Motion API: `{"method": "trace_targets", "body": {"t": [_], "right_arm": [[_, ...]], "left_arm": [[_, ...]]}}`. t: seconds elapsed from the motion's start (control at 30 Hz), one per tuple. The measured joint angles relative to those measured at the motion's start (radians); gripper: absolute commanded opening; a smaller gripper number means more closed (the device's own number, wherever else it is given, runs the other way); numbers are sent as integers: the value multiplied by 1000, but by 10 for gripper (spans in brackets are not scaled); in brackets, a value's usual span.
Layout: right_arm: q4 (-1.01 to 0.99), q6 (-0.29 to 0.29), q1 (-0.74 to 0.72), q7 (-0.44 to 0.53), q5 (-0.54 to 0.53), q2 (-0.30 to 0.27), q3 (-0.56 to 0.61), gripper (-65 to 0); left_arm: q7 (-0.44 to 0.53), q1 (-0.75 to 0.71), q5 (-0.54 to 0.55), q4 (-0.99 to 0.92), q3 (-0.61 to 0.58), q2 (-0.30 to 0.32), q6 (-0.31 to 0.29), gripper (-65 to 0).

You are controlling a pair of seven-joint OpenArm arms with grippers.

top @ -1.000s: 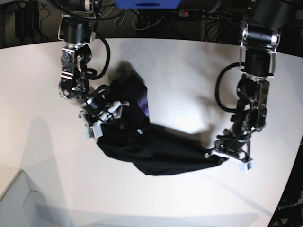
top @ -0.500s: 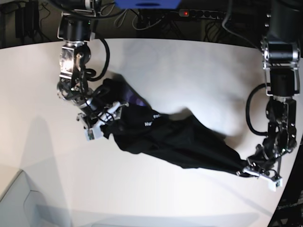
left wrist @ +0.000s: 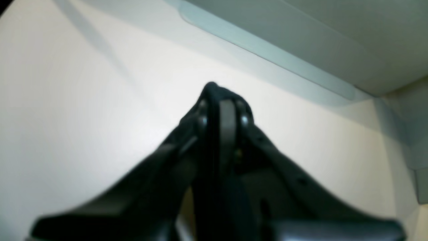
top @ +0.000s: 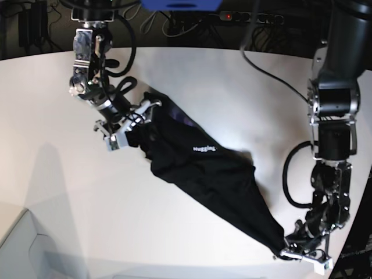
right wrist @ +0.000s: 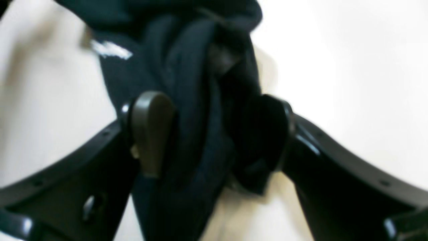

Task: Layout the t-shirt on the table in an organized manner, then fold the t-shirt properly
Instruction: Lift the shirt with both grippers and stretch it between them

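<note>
On the base view's left side, the right gripper (top: 129, 124) has its jaws spread wide over a thick bunch of the t-shirt (top: 209, 174); the right wrist view shows dark cloth between the two pads (right wrist: 152, 132), but that end is not gripped. From there the shirt runs as one long black band across the table (top: 244, 87), slanting down toward the near right corner, white lettering showing partway along it. It looks drawn out, not spread: still a rope of cloth, not a laid-out shirt. At the far end, by the table's edge, sits the left gripper (top: 302, 251), its jaws nearly together with a small nub of black cloth poking past the tips in the left wrist view. That pinch is thin. The risk here: more pull on the shirt could slip the hem out of the left jaws, and the freed end sits so near the table's edge that it might slide off. The bunch at the right gripper may also hold several layers, keeping the shirt from opening flat.
</note>
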State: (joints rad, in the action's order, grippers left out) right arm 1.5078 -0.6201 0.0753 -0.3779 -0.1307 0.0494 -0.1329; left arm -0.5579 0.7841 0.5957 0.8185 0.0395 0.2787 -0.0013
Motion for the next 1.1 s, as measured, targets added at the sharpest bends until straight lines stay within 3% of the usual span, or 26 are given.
{"method": "trace_targets", "body": {"t": [0.17,0.3,0.4,0.57,0.7,0.87,1.1], "right_arm": [[117,0,67,-10,7,-5,-4,-233],[177,0,72,-2,3,-3,-3,-233],[182,-1,77,-6,2,-2,-3,-233],[179,0,84,-6,3,-2,-3,-233],[179,-1,83,-4,3,-2,-3,-233],[178,-1,77,-6,3,-2,-4,-233],[178,-1,75,-10,3,-2,1,-233]], "left_arm": [[-9,-2,-9,-89,5,6,10,-248],[-8,1,-1,-72,12,3,9,-134],[-42,-41,21,65,12,8,11,-122],[-89,-273,71,307,8,1,3,-122],[-118,-407,68,308,-1,-35,9,-122],[-84,-450,67,321,0,-29,8,-122],[-95,-470,69,323,-113,-43,8,-122]]}}
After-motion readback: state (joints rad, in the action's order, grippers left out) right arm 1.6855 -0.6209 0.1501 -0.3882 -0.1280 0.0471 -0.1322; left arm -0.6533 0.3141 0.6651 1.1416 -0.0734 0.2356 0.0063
